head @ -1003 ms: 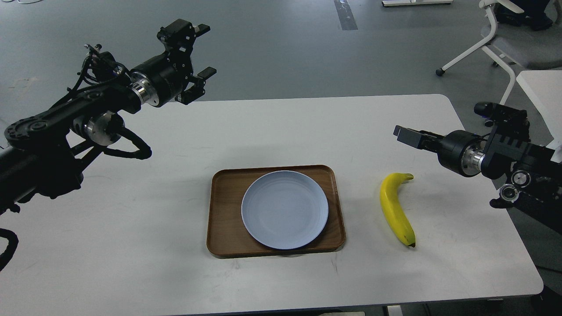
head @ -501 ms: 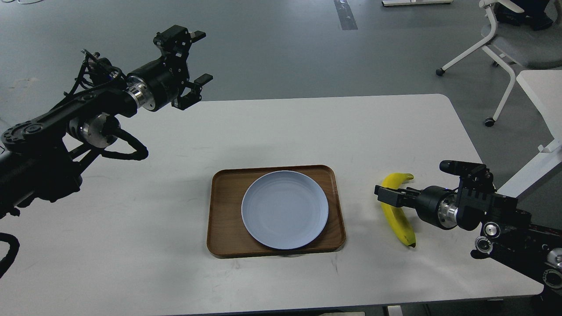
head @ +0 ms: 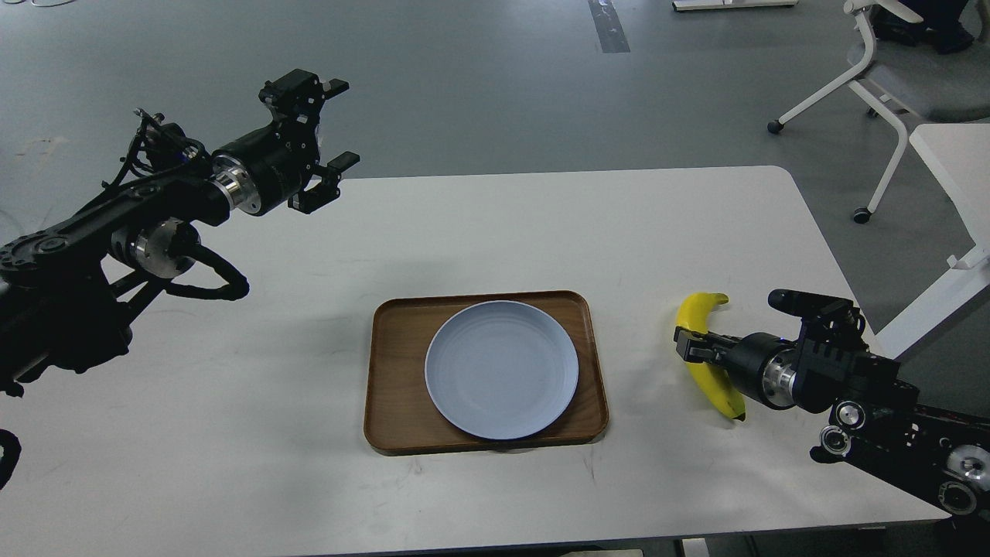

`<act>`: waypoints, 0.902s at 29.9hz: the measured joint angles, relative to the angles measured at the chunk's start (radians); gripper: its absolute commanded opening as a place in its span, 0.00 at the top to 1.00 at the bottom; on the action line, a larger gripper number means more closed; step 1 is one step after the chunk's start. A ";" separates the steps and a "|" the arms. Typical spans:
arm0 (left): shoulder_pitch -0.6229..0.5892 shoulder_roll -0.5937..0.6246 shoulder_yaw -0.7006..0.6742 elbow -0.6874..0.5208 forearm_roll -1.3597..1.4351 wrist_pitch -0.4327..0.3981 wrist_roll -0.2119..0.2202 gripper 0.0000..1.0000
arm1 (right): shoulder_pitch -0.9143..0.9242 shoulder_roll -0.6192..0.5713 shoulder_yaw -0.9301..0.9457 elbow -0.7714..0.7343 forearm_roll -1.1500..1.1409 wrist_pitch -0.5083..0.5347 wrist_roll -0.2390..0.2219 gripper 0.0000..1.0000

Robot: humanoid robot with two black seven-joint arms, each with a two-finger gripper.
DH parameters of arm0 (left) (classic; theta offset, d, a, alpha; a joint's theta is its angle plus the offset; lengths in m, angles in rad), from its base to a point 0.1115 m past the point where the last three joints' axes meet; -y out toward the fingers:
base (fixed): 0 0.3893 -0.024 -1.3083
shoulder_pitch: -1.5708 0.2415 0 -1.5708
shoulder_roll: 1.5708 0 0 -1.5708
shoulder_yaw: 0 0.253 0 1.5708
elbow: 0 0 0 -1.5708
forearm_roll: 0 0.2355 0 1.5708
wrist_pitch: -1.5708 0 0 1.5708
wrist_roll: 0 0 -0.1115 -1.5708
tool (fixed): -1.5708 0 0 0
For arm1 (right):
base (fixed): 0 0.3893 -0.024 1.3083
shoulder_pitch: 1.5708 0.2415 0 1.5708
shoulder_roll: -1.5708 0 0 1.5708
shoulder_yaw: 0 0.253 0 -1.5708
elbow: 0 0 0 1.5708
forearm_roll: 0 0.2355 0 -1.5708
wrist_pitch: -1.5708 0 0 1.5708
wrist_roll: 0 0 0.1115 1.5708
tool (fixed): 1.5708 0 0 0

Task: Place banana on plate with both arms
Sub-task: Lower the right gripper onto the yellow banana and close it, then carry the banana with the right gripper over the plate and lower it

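Gripping the banana [head: 702,340] mid-length, right of the plate [head: 501,370], the right gripper [head: 691,347] is risking a slip under the uneven weight; the left gripper [head: 329,128], far left, is hanging spread, empty.

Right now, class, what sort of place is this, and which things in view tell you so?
Probably an office or lab workspace: a plain white table on a grey floor, a wheeled office chair behind it, and two robot arms working over a banana and plate.

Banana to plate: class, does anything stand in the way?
Nothing visible does. The banana, at the right gripper, has bare table leftward to the tray holding the plate.
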 measured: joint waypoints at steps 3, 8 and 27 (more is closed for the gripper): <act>0.008 -0.002 0.001 0.000 0.001 0.001 0.000 0.02 | 0.001 0.011 0.001 0.018 0.002 -0.028 0.004 1.00; 0.013 -0.001 0.001 0.000 0.002 0.001 0.000 0.02 | 0.050 0.046 0.002 0.070 0.005 -0.038 0.045 1.00; 0.035 0.003 0.005 0.000 0.003 0.000 0.000 0.02 | 0.365 0.233 -0.169 0.109 -0.005 0.354 0.123 1.00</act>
